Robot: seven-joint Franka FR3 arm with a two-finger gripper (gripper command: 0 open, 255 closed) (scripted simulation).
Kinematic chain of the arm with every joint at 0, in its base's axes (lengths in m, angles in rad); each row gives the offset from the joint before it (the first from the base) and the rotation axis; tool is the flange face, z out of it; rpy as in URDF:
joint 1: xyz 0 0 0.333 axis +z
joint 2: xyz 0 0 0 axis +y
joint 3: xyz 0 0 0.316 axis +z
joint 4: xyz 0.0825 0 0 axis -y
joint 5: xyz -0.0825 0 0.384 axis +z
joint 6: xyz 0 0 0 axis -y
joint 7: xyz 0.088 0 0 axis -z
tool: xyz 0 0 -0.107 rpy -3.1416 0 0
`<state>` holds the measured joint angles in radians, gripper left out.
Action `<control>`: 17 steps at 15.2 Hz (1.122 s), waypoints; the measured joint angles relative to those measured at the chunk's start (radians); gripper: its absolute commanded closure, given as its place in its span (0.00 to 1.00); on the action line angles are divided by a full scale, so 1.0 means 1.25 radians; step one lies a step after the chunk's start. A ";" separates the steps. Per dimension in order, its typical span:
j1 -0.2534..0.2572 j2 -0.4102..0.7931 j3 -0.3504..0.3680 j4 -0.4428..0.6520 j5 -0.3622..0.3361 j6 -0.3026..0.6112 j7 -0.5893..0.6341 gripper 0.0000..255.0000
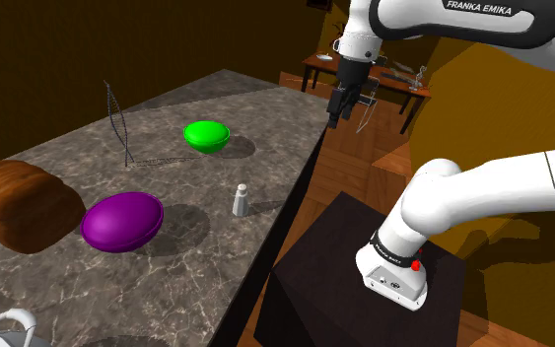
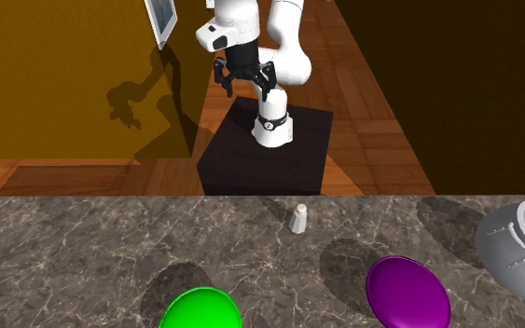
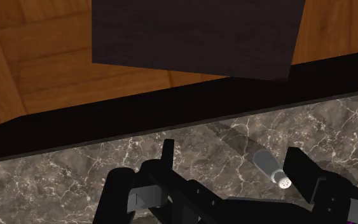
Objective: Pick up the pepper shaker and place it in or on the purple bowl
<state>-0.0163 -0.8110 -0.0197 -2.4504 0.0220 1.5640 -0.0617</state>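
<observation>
The pepper shaker (image 1: 241, 200) is small, pale grey and upright near the marble counter's edge, a short way from the purple bowl (image 1: 122, 221). My gripper (image 1: 339, 106) hangs high above the counter's edge, well above the shaker, with nothing in it. In the second exterior view the gripper (image 2: 244, 84) is open in front of the arm's base, and the shaker (image 2: 298, 218) and purple bowl (image 2: 407, 292) lie on the counter below. In the wrist view the shaker (image 3: 273, 170) shows far below, near one fingertip (image 3: 298, 164), with the gripper (image 3: 233, 160) open.
A green bowl (image 1: 206, 135), a wire rack (image 1: 122, 126) and a brown loaf (image 1: 19, 202) share the counter (image 1: 58, 286). A grey pot (image 2: 521, 247) stands near the purple bowl. The black stand (image 2: 265, 158) sits on the wooden floor beside the counter.
</observation>
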 measured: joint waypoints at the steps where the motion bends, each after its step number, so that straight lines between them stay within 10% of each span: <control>1: 0.000 0.000 0.000 0.000 0.000 0.000 0.000 0.00; 17: 0.095 0.275 0.125 -0.076 0.107 0.420 0.057 0.00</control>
<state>0.1026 -0.4675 0.1361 -2.5456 0.1555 2.0886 0.0092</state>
